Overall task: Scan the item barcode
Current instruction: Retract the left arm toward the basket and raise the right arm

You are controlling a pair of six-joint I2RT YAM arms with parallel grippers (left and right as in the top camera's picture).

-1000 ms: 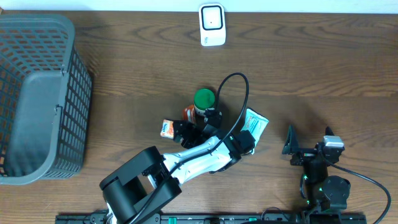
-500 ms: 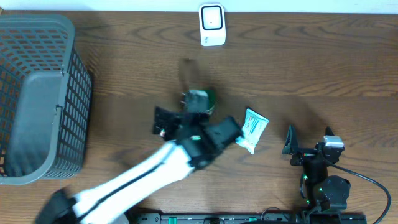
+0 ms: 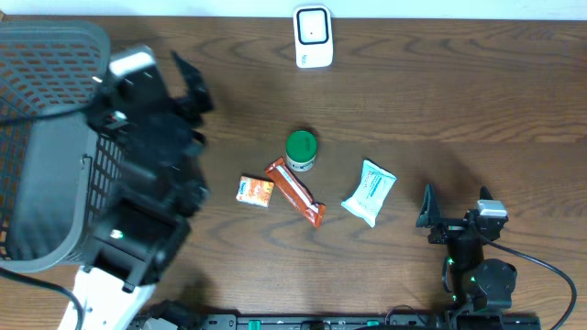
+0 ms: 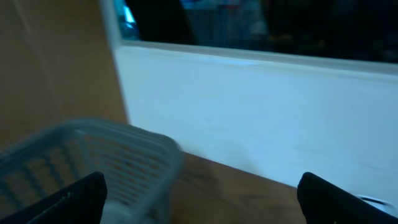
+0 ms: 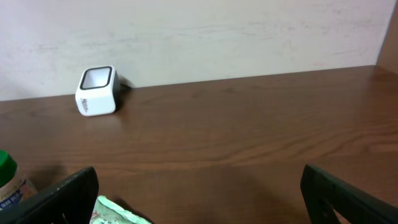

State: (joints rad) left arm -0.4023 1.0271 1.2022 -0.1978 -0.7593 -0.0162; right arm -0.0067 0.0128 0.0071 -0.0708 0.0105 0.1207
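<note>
Jaws spread wide and empty on both arms, left arm (image 3: 147, 160) blurred, hiding part of basket (image 3: 41, 101).

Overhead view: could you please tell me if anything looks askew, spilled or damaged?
Nothing spilled or damaged. The orange bar lies diagonally, one end beside the upright green-lidded jar; otherwise nothing stands out.

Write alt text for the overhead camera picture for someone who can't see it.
Four small grocery items lie on a dark wooden table: a green-lidded jar, an orange bar, a small orange packet and a white pouch. A white scanner sits at the far edge; the blurred left arm partly covers a grey basket.
</note>
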